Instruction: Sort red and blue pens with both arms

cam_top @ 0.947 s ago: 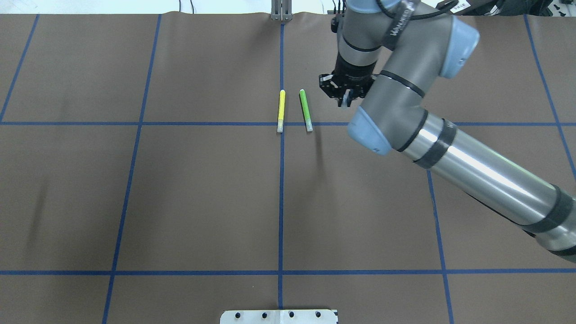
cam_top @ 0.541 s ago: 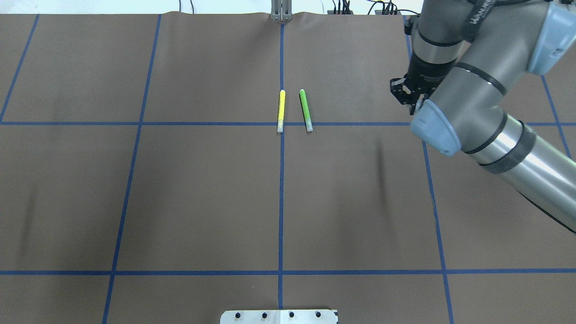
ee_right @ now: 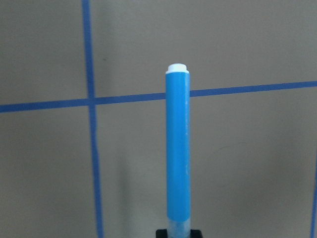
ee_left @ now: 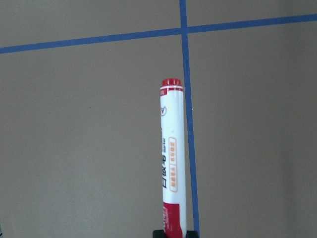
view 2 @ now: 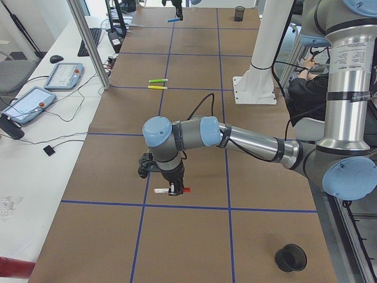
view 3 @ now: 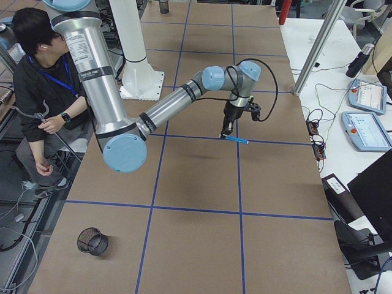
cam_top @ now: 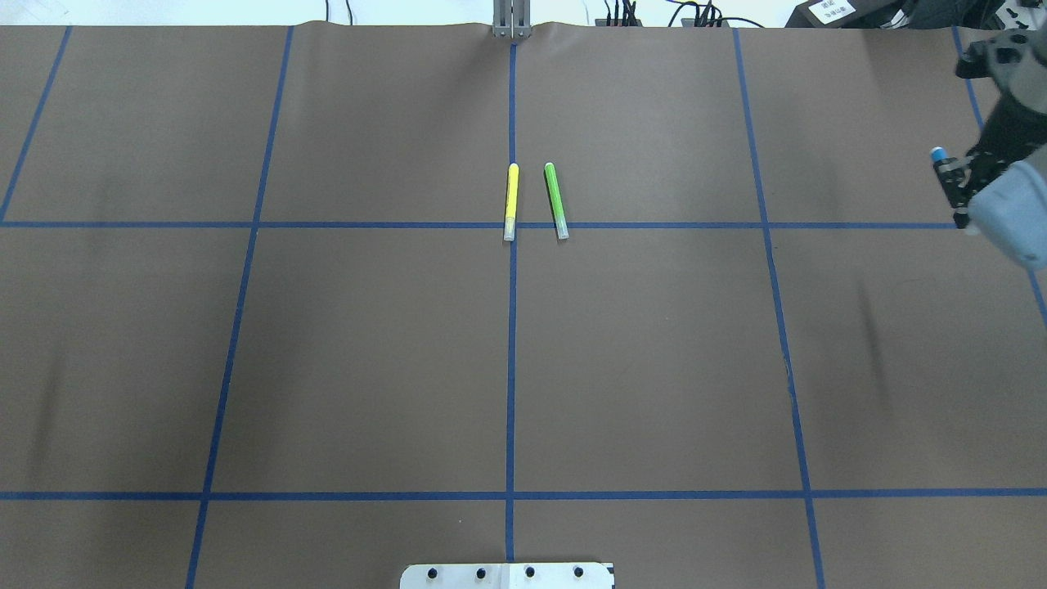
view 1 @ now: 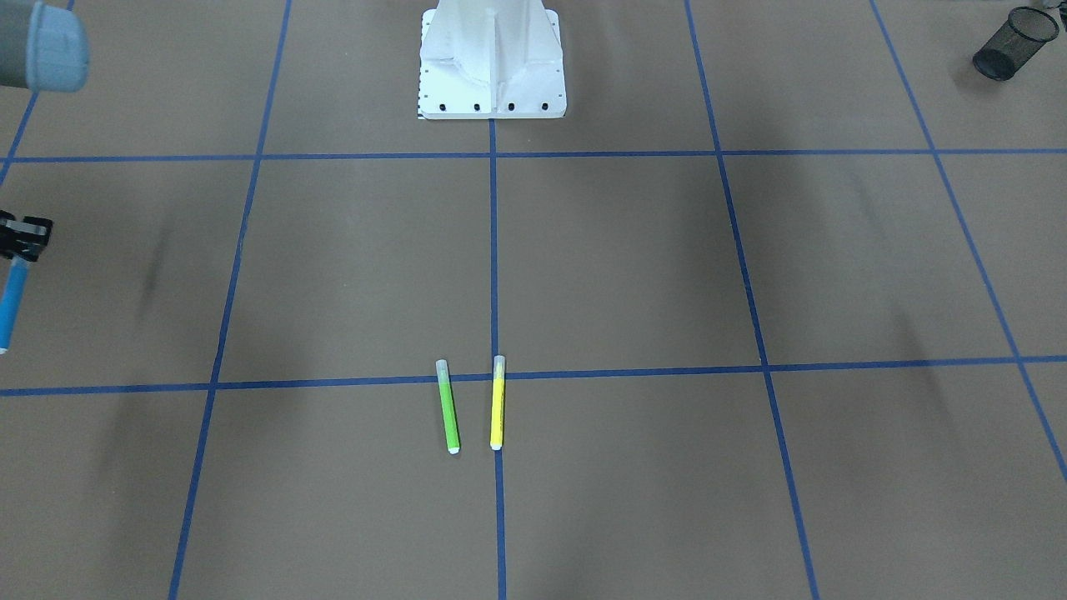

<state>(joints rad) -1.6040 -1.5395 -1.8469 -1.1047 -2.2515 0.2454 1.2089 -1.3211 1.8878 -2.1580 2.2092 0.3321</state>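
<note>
At each wrist view's bottom edge, the right fingers (ee_right: 196,234) pinch the blue pen (ee_right: 178,148), the left fingers (ee_left: 192,234) pinch the red pen (ee_left: 171,148), both over the brown bench (ee_left: 74,148).

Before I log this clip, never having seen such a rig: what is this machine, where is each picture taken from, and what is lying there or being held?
It is a robot with two jointed arms at a brown table marked with blue tape. One camera looks down from behind the robot and one faces it from across the table. One stands at each end of the table, and one rides on each wrist. A yellow marker and a green marker lie side by side near the middle. The left gripper holds a red pen, white with red ends. The right gripper holds a blue pen. Each is out toward its own end of the table.
</note>
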